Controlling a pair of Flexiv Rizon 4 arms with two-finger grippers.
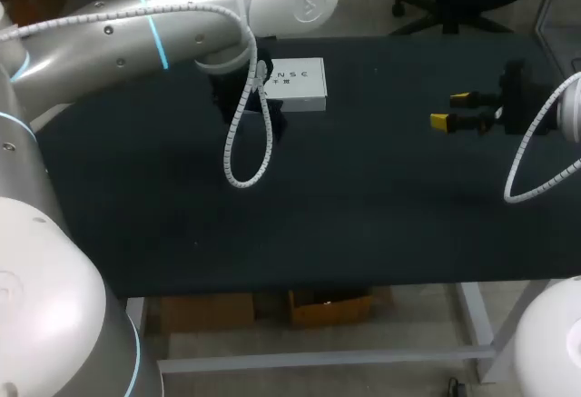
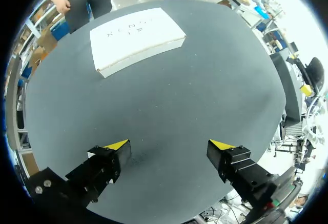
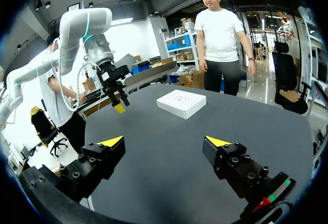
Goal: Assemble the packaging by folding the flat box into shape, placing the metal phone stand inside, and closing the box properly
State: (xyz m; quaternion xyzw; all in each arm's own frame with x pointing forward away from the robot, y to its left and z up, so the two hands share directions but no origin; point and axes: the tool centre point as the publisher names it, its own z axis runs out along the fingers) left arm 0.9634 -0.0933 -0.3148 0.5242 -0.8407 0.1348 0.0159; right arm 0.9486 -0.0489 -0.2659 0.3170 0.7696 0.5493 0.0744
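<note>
Left pincer [image 2: 169,145] spread, box [image 2: 136,39] flat, crosswise

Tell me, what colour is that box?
The box is white, clearest in the left wrist view.

A shallow white rectangular box [image 1: 295,84] lies flat on the dark bench [image 1: 363,197], near the bench's far edge and about midway along it. It looks closed, its broad printed face turned up and one corner towards the bench's middle.

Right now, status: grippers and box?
Left gripper open, empty. Right gripper open, empty. White box on table, untouched. No stand seen, nothing in the way.
</note>
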